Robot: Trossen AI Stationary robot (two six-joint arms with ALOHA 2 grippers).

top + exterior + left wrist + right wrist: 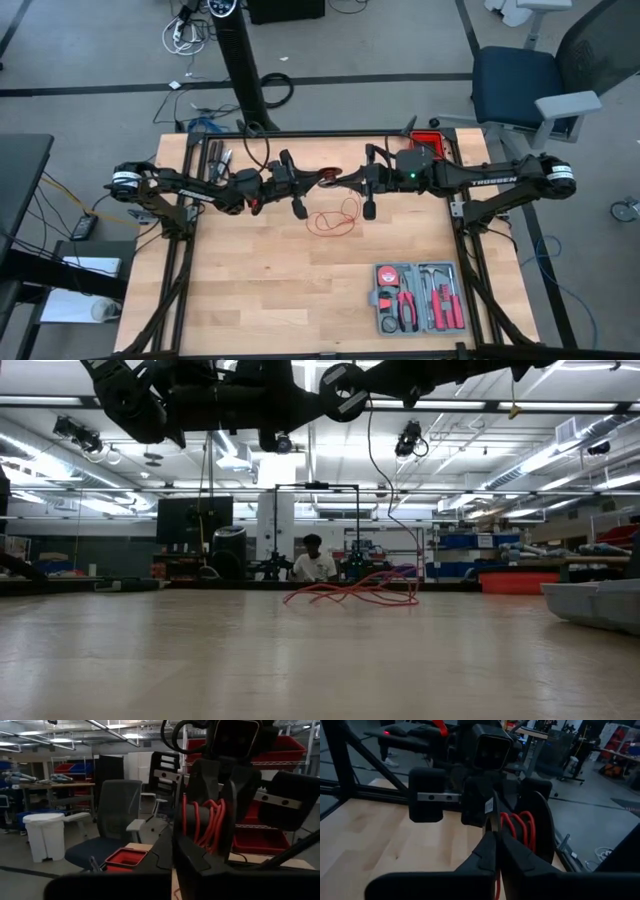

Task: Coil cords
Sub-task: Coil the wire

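left fingers [322,178] closed on rim of red cord [334,219] spool | right fingers [495,827] pinched on spool rim | arms level, tips meeting above table [260,280]

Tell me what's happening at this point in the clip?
Both arms are raised over the back middle of the table, hands facing each other. The left hand is shut on a spool with turns of the red cord wound around it, and the right hand is shut on the spool's rim. The rest of the cord lies loose on the table.

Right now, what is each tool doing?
Left tool: closed on the spool with red cord wound around it.
Right tool: closed on the same spool.
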